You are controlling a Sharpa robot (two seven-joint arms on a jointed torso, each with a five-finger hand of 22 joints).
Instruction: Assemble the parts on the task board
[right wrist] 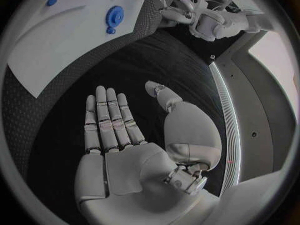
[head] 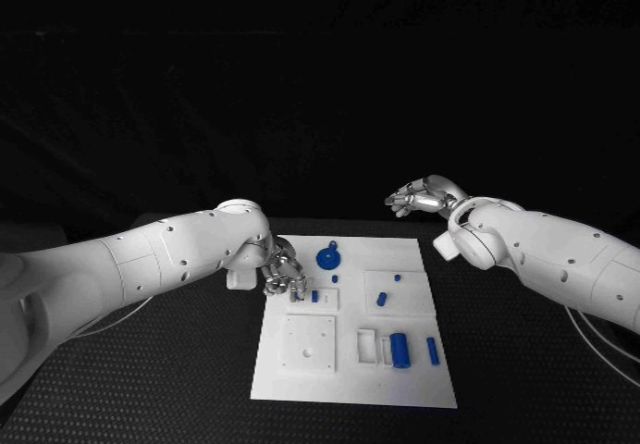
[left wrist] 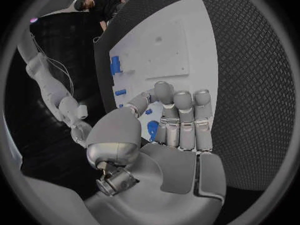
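Note:
The white task board [head: 350, 370] lies mid-table, with several blue parts on it. A blue gear with a handle [head: 329, 256] sits near its far edge, and a thick blue cylinder [head: 399, 350] and a thin peg [head: 432, 350] lie on its near right. My left hand [head: 276, 272] hovers over the board's left edge, fingers pointing down beside a short blue peg [head: 314, 296]. In the left wrist view its fingers [left wrist: 184, 117] are bent, the thumb tip is close to the index fingertip, and a blue part [left wrist: 152, 130] shows in the gap, not pinched. My right hand [head: 424, 198] is raised beyond the board's far right corner, its fingers [right wrist: 109, 122] together and empty.
Black table [head: 534, 370] surrounds the board on all sides. Another blue peg [head: 382, 298] lies mid-board, and a square white plate [head: 310, 344] with a hole sits on the near left. The right wrist view shows the board [right wrist: 62, 45] and the gear [right wrist: 114, 15].

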